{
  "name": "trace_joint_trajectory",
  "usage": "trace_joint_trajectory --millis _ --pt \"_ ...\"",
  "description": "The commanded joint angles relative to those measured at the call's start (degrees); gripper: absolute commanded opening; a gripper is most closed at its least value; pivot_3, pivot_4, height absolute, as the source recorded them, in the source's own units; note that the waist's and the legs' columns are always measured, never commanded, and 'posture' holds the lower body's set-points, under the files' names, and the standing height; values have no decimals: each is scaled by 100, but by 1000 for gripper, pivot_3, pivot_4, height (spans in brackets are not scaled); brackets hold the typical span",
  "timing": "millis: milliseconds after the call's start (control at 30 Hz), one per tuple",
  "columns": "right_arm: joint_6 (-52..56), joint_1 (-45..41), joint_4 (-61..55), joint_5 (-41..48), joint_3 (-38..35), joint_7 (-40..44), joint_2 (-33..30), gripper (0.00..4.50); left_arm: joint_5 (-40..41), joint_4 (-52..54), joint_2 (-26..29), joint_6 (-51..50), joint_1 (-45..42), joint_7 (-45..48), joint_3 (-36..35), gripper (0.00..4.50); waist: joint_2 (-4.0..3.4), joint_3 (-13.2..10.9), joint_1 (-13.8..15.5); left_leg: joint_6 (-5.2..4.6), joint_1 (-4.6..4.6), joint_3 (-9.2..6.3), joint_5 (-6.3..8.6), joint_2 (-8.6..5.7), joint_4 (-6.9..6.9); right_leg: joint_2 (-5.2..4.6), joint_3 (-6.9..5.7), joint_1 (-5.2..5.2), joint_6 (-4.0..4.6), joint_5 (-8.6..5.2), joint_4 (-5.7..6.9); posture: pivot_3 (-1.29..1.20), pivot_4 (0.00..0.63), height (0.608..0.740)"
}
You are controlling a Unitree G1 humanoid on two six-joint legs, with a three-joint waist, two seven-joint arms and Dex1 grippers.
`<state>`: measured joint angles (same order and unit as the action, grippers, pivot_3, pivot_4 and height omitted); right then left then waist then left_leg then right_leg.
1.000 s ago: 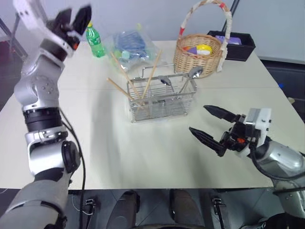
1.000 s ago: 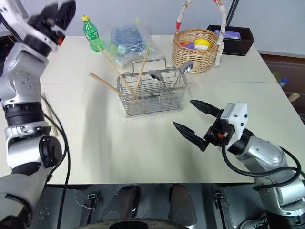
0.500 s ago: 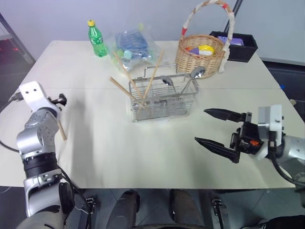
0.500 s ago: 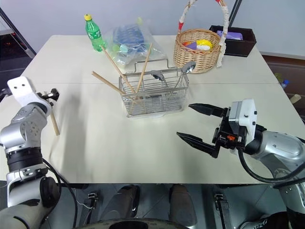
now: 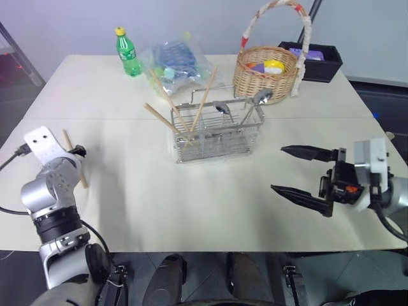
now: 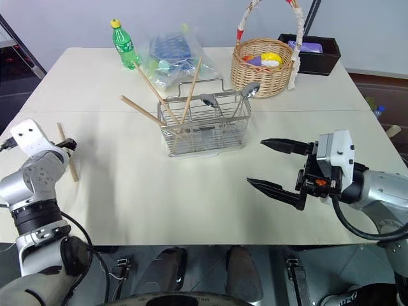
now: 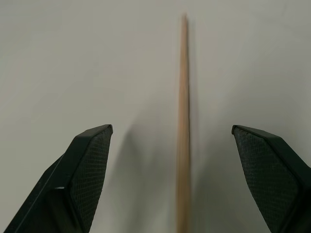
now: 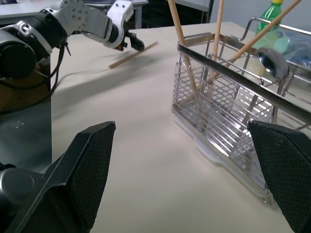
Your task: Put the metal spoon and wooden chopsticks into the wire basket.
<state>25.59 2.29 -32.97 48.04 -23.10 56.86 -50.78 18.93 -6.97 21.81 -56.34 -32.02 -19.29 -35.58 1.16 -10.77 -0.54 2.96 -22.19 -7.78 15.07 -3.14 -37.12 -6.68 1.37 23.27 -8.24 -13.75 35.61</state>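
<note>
The step in hand is picking up the last loose chopstick (image 7: pixel 183 126), a slim pale wooden stick lying flat between the spread fingers of the left gripper (image 7: pixel 183 160). Next, the jaws likely need to lower and pinch it. Three sticks and apparently two shiny spoons (image 5: pixel 220 107) already stand in the wire basket (image 5: pixel 217 134). The right gripper (image 5: pixel 306 173) hovers spread and empty.

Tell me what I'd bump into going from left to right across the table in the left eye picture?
Left gripper over a loose chopstick → green bottle → wire basket holding chopsticks and spoons → wicker basket → black tray → right gripper.
</note>
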Motion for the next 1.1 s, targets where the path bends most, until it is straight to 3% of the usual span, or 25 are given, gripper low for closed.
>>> trace_joint_trajectory --millis 33,333,667,767,967,1100 --pt "-58 43 -128 -3 -161 18 -6 4500 4 1 66 -352 -235 -180 -254 4134 0 0 -2 0 0 0 0 0 0 0 0 0 0 0 0 0 150 740" --pt "-55 75 -166 -30 -178 -78 31 4500 -191 -513 403 -1135 -666 -194 -251 4134 0 0 -7 1 0 1 0 0 0 0 0 1 0 0 2 0 150 740" --pt "25 90 -192 67 -265 -11 -48 4500 -249 -787 497 -1079 -830 15 -341 4134 0 0 -2 2 1 1 0 0 0 -1 1 3 0 0 5 0 150 740" --pt "-14 75 -95 -14 -236 54 -52 4500 -212 -754 452 -960 -781 103 -354 3240 0 1 -5 2 1 2 0 0 0 -1 1 3 0 0 6 0 150 740" --pt "10 121 -96 -9 -246 79 -38 4500 -218 -694 386 -999 -725 91 -396 152 -1 1 -3 2 1 2 0 0 0 -1 1 3 0 0 6 0 150 740" --pt "-7 193 -134 -21 -240 79 -14 4500 -240 -687 375 -998 -716 96 -425 41 -1 1 -5 2 1 2 0 0 0 -1 1 3 0 0 6 0 150 740"
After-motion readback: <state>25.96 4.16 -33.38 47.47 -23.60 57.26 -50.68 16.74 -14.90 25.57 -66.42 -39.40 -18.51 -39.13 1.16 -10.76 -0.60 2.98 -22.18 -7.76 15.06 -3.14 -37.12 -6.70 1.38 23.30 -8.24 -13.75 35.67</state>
